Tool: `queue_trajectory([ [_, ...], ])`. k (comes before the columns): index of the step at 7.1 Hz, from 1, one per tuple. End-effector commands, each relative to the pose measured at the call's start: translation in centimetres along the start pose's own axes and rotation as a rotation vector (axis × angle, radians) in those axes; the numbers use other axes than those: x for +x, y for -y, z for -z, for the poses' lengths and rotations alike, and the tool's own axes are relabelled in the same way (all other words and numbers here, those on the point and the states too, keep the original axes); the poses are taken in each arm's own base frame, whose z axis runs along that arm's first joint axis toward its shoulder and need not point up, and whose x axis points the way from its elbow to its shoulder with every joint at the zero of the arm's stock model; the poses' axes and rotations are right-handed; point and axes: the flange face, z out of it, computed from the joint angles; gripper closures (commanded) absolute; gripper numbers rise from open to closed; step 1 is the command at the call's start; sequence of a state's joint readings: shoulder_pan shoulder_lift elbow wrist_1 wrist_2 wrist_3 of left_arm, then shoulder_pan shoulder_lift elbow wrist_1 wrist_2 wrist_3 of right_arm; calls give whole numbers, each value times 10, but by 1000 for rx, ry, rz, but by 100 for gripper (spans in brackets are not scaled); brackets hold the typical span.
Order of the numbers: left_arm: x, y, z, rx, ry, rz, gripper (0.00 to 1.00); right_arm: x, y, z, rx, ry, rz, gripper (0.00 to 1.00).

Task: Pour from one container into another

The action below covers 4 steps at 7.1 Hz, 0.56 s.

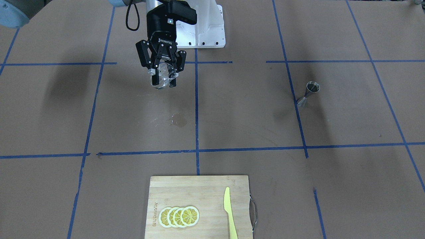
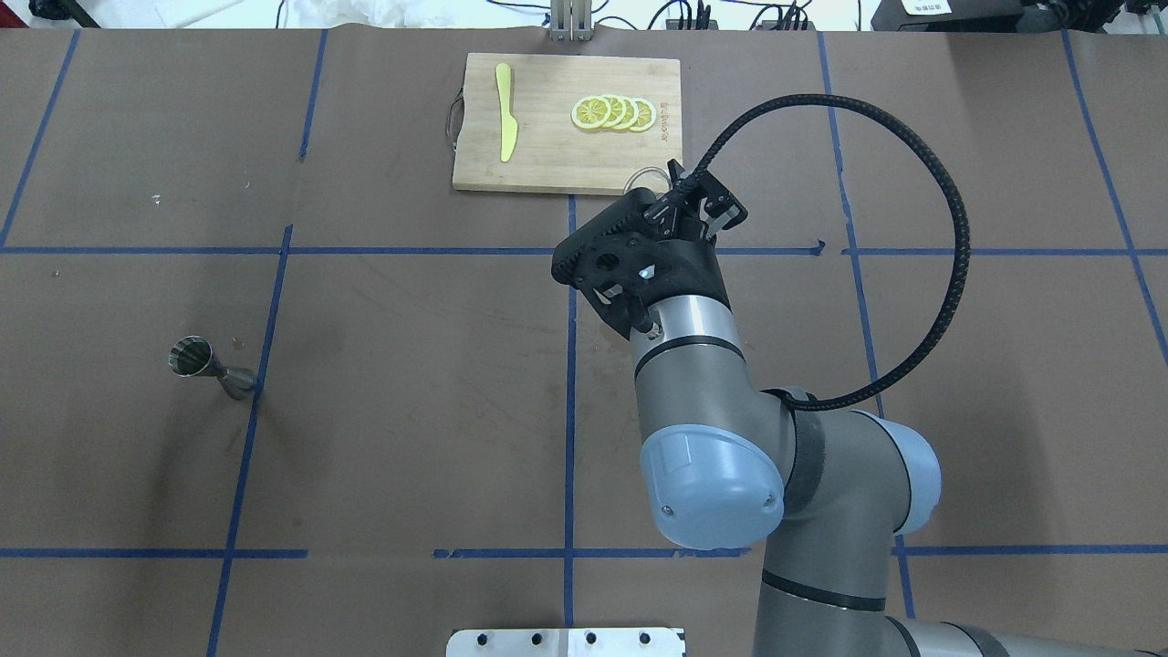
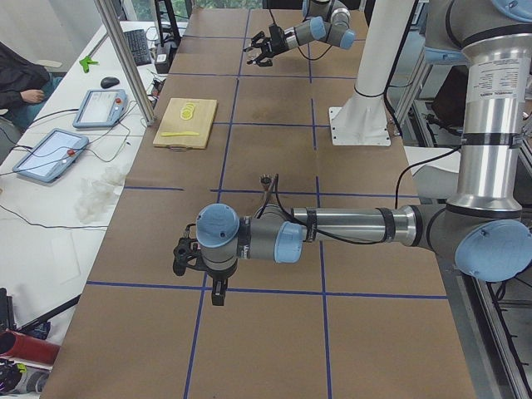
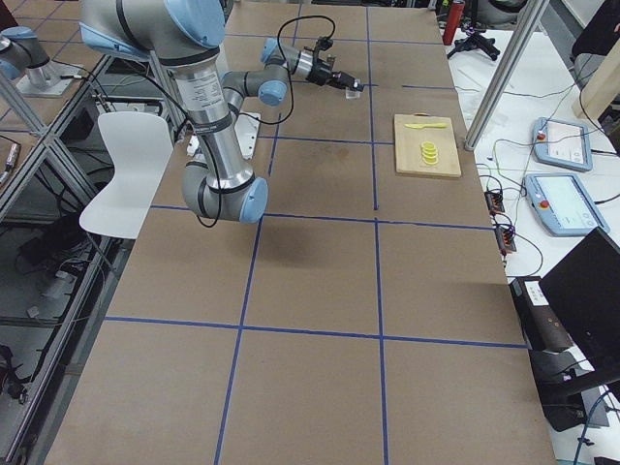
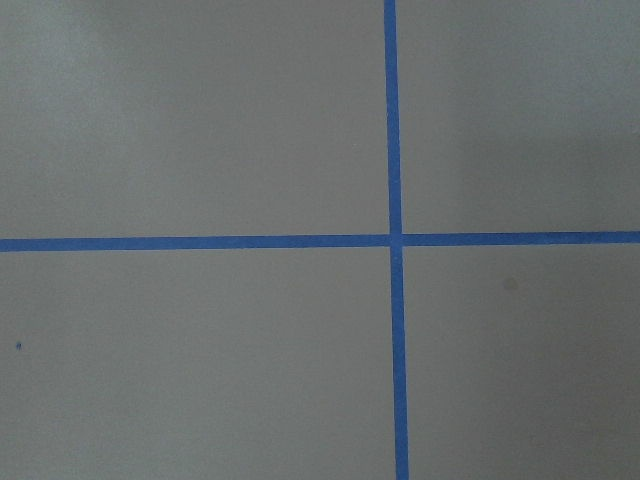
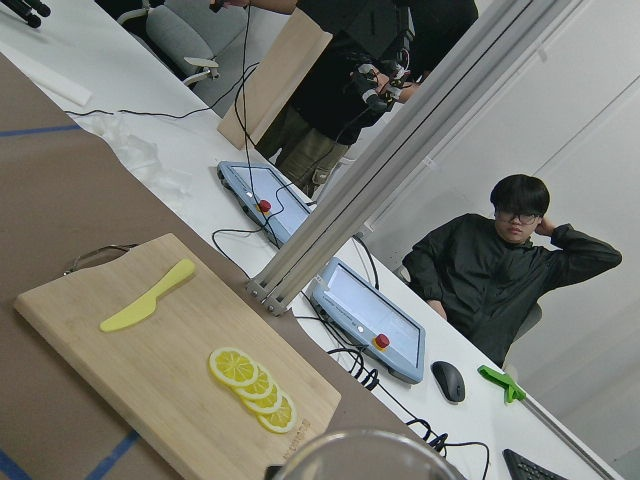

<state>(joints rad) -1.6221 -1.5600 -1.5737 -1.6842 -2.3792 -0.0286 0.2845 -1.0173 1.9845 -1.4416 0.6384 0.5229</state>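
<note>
My right gripper (image 1: 163,81) is shut on the small clear glass cup (image 1: 163,73) and holds it tilted, in the air above the table on the robot's right side. The cup's rim (image 6: 365,452) shows at the bottom edge of the right wrist view, and it peeks out past the wrist (image 2: 646,175) in the overhead view. The steel jigger (image 1: 308,94) stands upright on a blue tape line far over on the robot's left side (image 2: 210,363). My left gripper (image 3: 198,264) hangs low over the table, past the jigger; it is open.
A wooden cutting board (image 1: 206,186) lies at the table's far edge with lemon slices (image 1: 179,216) and a yellow knife (image 1: 229,212) on it. A small wet spot (image 1: 179,120) marks the paper. Operators and tablets sit beyond the far edge (image 6: 500,270).
</note>
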Motion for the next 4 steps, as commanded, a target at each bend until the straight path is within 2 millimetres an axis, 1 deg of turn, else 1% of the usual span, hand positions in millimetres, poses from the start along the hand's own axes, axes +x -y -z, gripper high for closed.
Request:
queue_trajectory([
  [1,-1,-2,-2,-3,0,2,0,18,-22,2,-19,1,-150,100],
  [2,-2,-4,-2,-4,0,3,0,23,-37,0,-26,-5,-217,100],
  [3,-1,-4,0,-1,0,2,0,34,-67,-4,-11,6,-283,100],
  [4,-2,-4,-1,-2,0,3,0,47,-99,-6,5,18,-310,100],
])
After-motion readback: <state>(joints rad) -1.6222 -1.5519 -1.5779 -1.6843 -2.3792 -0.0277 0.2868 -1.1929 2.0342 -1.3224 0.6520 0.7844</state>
